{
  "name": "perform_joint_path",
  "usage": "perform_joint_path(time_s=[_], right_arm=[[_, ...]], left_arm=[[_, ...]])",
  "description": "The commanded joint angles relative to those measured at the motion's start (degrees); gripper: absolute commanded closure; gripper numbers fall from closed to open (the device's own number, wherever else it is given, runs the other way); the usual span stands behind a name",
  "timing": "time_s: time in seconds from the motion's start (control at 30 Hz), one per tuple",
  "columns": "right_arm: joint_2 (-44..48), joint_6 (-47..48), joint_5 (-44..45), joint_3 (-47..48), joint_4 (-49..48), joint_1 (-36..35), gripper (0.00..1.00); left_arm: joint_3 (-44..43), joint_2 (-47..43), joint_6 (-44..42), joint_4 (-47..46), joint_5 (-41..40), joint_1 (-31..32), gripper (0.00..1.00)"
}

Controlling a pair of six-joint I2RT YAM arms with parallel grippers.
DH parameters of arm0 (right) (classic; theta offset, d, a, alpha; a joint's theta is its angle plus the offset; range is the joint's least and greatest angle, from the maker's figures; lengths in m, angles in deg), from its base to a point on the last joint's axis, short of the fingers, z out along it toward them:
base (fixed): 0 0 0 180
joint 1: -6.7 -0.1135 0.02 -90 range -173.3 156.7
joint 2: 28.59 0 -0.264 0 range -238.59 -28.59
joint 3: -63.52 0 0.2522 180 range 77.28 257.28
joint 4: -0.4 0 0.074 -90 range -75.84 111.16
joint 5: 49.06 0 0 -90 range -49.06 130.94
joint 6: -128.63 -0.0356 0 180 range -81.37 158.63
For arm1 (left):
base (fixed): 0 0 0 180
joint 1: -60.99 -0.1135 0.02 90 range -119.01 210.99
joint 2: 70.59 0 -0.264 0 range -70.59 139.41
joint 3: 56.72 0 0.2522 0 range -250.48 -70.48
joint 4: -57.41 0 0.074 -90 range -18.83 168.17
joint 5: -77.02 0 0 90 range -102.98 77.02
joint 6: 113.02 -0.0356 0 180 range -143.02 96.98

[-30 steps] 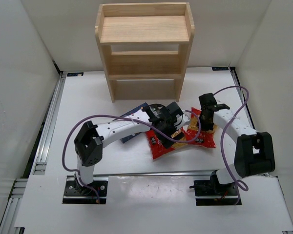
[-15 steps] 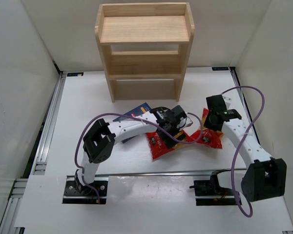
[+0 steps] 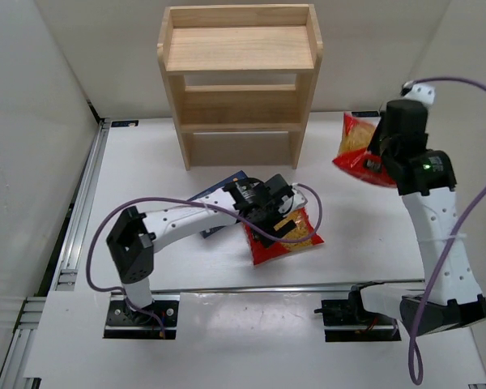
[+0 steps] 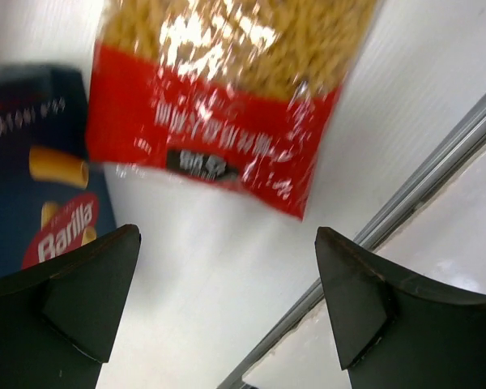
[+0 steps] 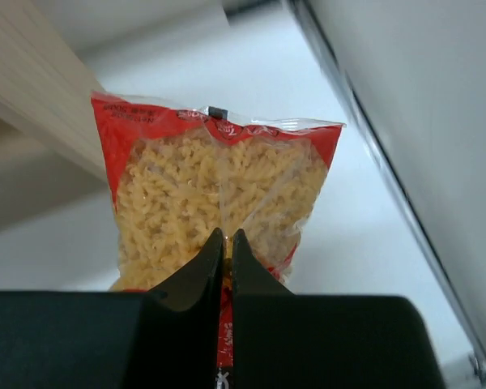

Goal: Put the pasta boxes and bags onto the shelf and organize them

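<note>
My right gripper (image 3: 382, 156) is shut on a red pasta bag (image 3: 360, 149) and holds it in the air to the right of the wooden shelf (image 3: 240, 81); the right wrist view shows the bag (image 5: 219, 194) pinched between the shut fingers (image 5: 227, 251). The second red bag (image 3: 285, 236) lies on the table. My left gripper (image 3: 282, 212) is open above it, empty; in the left wrist view the bag (image 4: 227, 89) lies beyond the spread fingers. The navy pasta box (image 3: 219, 193) lies flat beside that bag, partly under my left arm, and shows in the left wrist view (image 4: 40, 186).
A metal rail (image 3: 77, 219) runs along the table's left side and another (image 3: 251, 288) along the near edge. White walls enclose the table. The shelf stands at the back centre, its tiers bare.
My right arm has lifted one red bag off the table, up and back toward the shelf's right side. My left gripper has drawn back a little over the other bag.
</note>
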State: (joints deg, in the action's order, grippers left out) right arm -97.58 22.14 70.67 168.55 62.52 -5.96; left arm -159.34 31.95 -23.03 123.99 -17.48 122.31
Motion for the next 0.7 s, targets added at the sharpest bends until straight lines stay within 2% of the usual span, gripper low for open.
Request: perform_joint_path(time_s=[0.0, 0.13, 0.37, 0.5, 0.67], right_arm=[[-1.2, 7.5, 1.3, 11.0, -7.1, 0.1, 1.0], [-4.7, 10.9, -7.5, 22.9, -13.4, 0.1, 1.0], [-13.3, 7.7, -16.6, 41.3, -23.7, -0.4, 1.0], [-16.8, 3.9, -21.2, 43.4, -35.1, -3.0, 1.0], [-19.0, 2.0, -19.8, 43.4, -47.9, -8.2, 1.0]], left_arm=[[4.8, -5.5, 0.0, 0.8, -2.8, 0.4, 0.0], [8.6, -8.2, 0.0, 0.2, -3.9, -0.8, 0.0], [12.1, -10.6, 0.0, -0.3, -3.9, -4.4, 0.0], [13.8, -11.1, 0.0, -0.9, -3.9, -5.6, 0.0], [15.0, -11.1, 0.0, -0.9, -3.2, -6.7, 0.0]])
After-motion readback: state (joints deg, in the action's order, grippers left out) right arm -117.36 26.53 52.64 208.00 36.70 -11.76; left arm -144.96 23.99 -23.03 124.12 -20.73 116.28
